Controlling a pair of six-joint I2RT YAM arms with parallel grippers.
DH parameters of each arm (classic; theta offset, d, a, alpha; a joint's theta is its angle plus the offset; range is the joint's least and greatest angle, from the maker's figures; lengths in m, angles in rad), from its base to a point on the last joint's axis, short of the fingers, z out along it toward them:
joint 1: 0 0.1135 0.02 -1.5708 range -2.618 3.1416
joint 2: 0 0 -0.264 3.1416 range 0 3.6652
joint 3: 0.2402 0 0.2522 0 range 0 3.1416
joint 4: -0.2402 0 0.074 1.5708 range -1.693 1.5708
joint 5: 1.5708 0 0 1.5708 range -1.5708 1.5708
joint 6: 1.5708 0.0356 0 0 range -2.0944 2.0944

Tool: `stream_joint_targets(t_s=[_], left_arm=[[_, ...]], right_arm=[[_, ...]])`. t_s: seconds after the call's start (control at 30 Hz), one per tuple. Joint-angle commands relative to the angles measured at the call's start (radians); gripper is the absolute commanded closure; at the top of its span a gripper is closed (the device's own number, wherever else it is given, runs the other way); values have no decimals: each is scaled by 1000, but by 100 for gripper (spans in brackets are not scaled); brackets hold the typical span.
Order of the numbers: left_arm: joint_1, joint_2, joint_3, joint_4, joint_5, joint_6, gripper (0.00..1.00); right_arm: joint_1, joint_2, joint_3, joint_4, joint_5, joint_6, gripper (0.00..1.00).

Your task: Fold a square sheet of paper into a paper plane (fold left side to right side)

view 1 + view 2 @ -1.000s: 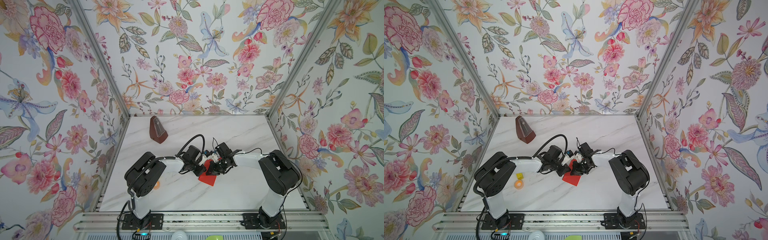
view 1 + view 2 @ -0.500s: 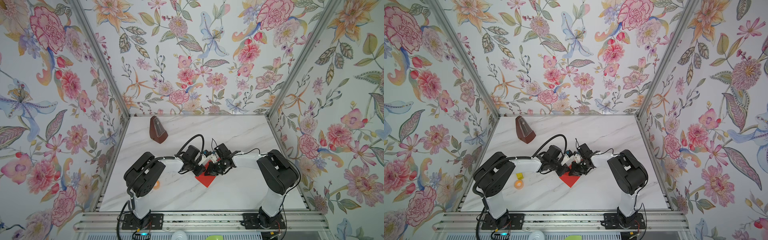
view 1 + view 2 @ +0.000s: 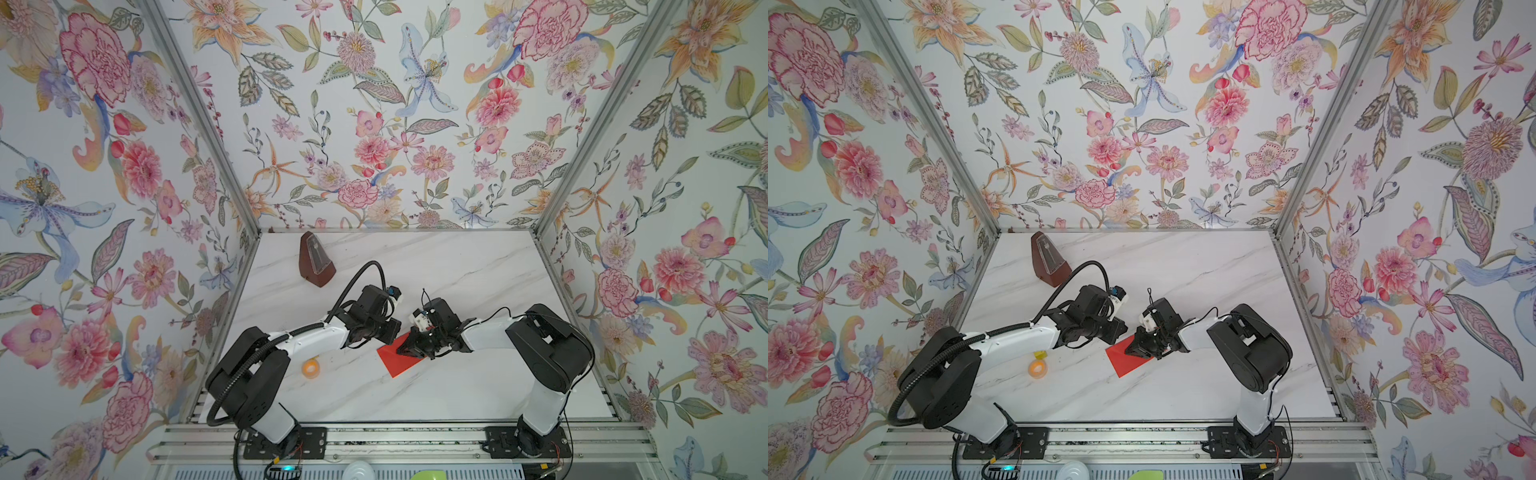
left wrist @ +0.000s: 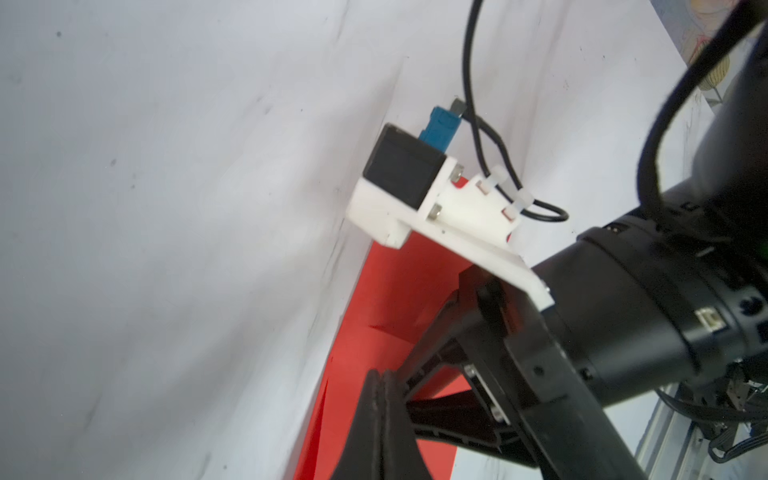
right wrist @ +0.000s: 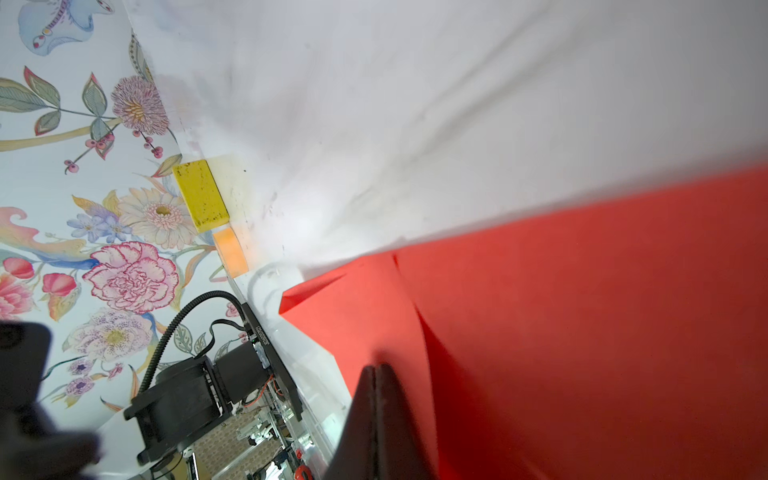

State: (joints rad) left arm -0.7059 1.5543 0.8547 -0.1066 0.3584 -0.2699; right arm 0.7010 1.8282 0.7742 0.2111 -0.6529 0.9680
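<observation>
Left gripper [image 4: 380, 378] and right gripper [image 5: 374, 372], jaws closed, point down toward each other.

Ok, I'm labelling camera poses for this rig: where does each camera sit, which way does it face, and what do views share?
Both top views: high above the arm bases, facing down onto the table; left arm and right arm show whole.
Left wrist: on the left arm, facing the right arm across the red paper; shut left gripper shows.
Right wrist: on the right arm, facing the yellow block and left arm's base; shut right gripper shows.
Shared: all four show the red paper.
</observation>
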Motion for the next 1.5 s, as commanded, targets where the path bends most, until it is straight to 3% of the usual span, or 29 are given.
stream_joint_targets(t_s=[0.0,0.3,0.87,1.47], left_arm=[[0,-39,-67,-29,-5,-177,97],[-56,-4,-111,31,5,-300,100],[-56,97,-104,36,-31,-308,100],[27,45,-216,-11,-92,-305,100]], right_arm=[[9,46,-33,-39,87,44,96],[17,64,-24,-34,82,39,96],[18,60,-3,-76,84,20,96],[11,57,-13,-92,88,8,97]])
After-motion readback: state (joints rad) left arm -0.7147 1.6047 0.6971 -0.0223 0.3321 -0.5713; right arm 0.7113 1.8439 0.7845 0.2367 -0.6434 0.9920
